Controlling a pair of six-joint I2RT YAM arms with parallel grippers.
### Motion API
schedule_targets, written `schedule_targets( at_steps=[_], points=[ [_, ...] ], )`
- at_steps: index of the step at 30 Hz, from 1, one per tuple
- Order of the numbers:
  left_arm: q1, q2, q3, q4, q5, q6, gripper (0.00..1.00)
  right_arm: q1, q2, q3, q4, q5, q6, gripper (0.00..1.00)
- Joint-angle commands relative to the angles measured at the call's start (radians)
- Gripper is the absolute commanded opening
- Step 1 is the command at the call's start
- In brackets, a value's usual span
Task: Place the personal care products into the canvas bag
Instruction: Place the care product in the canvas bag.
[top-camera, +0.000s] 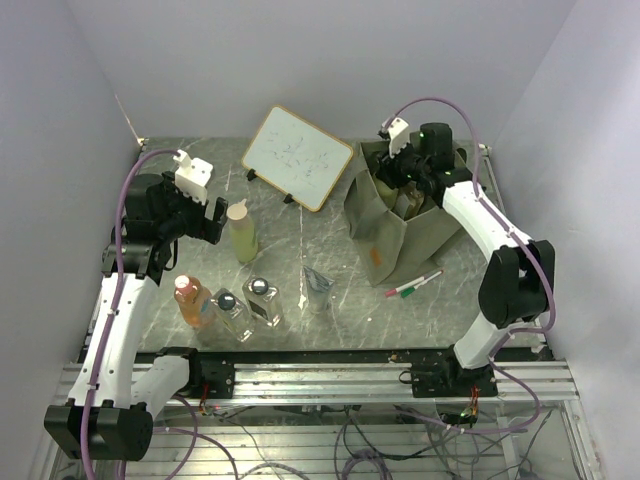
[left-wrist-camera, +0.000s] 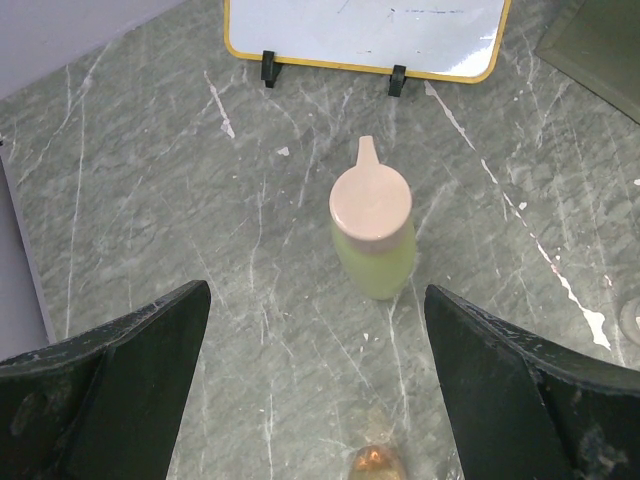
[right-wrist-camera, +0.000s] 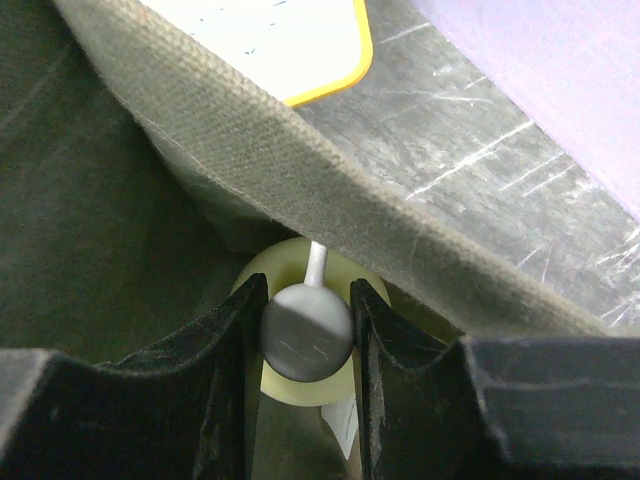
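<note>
Right gripper (right-wrist-camera: 305, 335) clamped on yellow-green pump bottle (right-wrist-camera: 300, 385), lowered inside canvas bag (right-wrist-camera: 300, 190) for release; left gripper (left-wrist-camera: 315, 385) spread wide, empty, aimed at pale-green bottle (left-wrist-camera: 373, 240).

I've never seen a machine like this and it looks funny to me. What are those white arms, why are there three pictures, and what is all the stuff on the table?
Those are two robot arms bolted to the near edge of a table. One picture looks down from above; the other two come from little cameras on each arm's wrist.

Each arm ends in two black fingers, called an end effector. The left end effector is open, hovering near a pale-green bottle with a pinkish cap. The right end effector is down inside the canvas bag, pinching the grey pump top of a yellow-green pump bottle.

Still on the table: an orange-pink bottle, two clear square glass bottles, a clear pouch, two marker pens and a small whiteboard.
</note>
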Motion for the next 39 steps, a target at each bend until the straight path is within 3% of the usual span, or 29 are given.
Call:
schedule_targets(
  at_steps=[1,15,25,29,32,39],
  points=[
    [-0.008,-0.014,-0.007,0.021,0.025,0.011,0.99,-0.017,-0.002,0.049,0.103,0.022,-0.055,0.0],
    [-0.01,-0.029,-0.022,0.021,0.035,0.022,0.99,-0.027,0.057,0.076,0.016,0.048,-0.137,0.01],
    [-0.01,-0.042,-0.027,0.021,0.039,0.029,0.99,-0.027,0.057,0.061,0.015,0.127,-0.148,0.32],
    [-0.01,-0.049,-0.028,0.018,0.037,0.031,0.99,-0.027,0.049,0.065,0.009,0.137,-0.14,0.38],
    [-0.01,-0.053,-0.027,0.013,0.037,0.035,0.99,-0.026,0.042,0.068,0.001,0.144,-0.135,0.5],
    [-0.01,-0.076,-0.042,0.004,0.031,0.037,0.99,-0.026,0.023,0.077,-0.025,0.148,-0.136,0.53]
  ],
)
